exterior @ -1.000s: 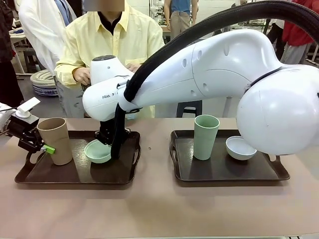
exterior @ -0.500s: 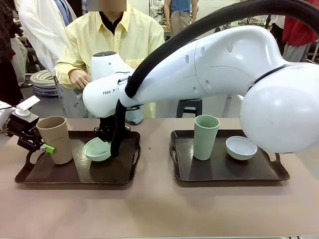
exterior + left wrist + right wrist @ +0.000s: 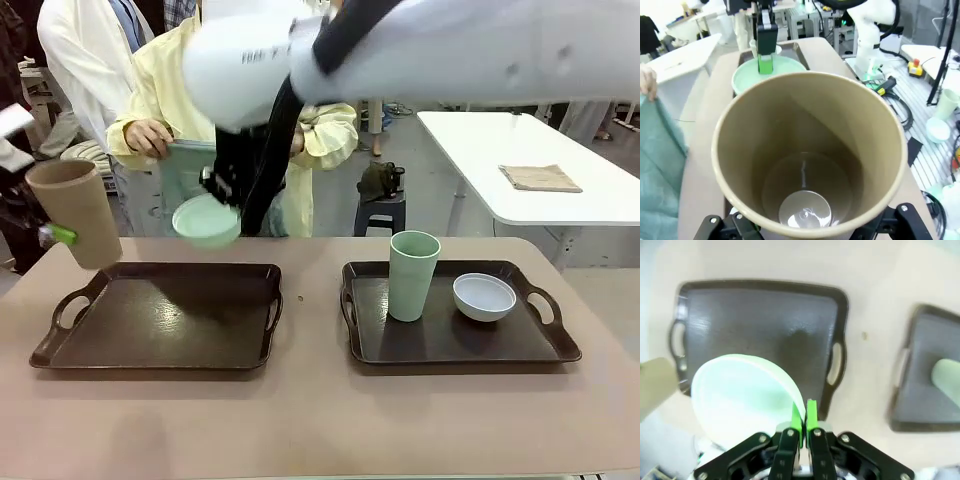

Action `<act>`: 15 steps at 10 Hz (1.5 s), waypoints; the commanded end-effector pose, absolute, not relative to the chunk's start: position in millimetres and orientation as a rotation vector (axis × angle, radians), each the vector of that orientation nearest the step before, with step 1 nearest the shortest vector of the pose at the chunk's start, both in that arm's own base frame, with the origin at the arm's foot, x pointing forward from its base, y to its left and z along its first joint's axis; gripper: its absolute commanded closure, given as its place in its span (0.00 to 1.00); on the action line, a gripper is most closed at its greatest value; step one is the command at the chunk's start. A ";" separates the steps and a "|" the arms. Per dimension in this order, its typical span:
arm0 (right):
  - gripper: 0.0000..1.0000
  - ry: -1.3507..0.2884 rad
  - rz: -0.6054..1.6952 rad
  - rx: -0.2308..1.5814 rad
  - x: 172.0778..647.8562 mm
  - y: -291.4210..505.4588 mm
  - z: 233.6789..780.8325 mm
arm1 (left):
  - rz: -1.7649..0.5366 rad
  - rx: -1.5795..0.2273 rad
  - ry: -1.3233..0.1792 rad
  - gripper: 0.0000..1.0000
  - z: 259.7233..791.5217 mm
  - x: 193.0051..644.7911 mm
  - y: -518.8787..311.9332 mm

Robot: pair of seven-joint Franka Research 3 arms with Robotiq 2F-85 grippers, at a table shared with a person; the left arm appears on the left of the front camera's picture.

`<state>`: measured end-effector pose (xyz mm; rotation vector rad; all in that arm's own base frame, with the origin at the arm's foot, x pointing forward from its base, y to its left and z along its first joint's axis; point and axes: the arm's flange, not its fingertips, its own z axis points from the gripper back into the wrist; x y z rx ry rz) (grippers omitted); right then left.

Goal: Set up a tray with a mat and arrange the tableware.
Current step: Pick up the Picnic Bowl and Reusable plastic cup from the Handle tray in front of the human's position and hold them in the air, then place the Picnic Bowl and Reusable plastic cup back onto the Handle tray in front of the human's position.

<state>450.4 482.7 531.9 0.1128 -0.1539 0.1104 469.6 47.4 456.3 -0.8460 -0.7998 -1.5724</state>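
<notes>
My left gripper (image 3: 55, 235) is shut on the tan tumbler (image 3: 75, 213), holding it in the air above the left end of the left tray (image 3: 160, 312). In the left wrist view I look straight down into the tan tumbler (image 3: 807, 160). My right gripper (image 3: 224, 198) reaches across and is shut on the rim of the mint bowl (image 3: 205, 221), which hangs tilted over the tray's far edge. In the right wrist view the gripper (image 3: 804, 421) pinches the mint bowl (image 3: 740, 399). The sage tumbler (image 3: 413, 275) and pale bowl (image 3: 484, 296) stand on the right tray (image 3: 450, 345).
A person in a yellow shirt stands at the far side, holding a teal mat (image 3: 185, 170) behind the left tray; the teal mat (image 3: 660, 170) also shows beside the tumbler. A white table (image 3: 520, 160) with a folded cloth stands behind on the right.
Both arms have risen: the tan tumbler and the mint bowl are lifted off the left tray, which now lies bare. The person has brought up the teal mat.
</notes>
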 end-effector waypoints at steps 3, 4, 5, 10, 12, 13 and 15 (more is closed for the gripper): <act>1.00 -0.165 0.107 0.121 408.3 468.2 582.3 | -1.594 -0.769 -0.839 1.00 538.0 444.8 48.4; 1.00 -0.129 0.114 0.124 405.3 468.7 583.7 | -1.572 -0.779 -0.834 1.00 542.5 444.7 48.9; 1.00 -0.076 0.132 0.134 408.9 467.7 580.7 | -1.561 -0.796 -0.833 1.00 541.7 446.8 52.7; 1.00 -0.143 0.135 0.122 403.6 472.4 591.1 | -1.601 -0.757 -0.858 1.00 543.1 441.7 49.3; 1.00 -0.143 0.135 0.122 403.6 472.4 591.1 | -1.601 -0.757 -0.858 1.00 543.1 441.7 49.3; 1.00 -0.143 0.135 0.122 403.6 472.4 591.1 | -1.601 -0.757 -0.858 1.00 543.1 441.7 49.3; 1.00 -0.143 0.135 0.122 403.6 472.4 591.1 | -1.601 -0.757 -0.858 1.00 543.1 441.7 49.3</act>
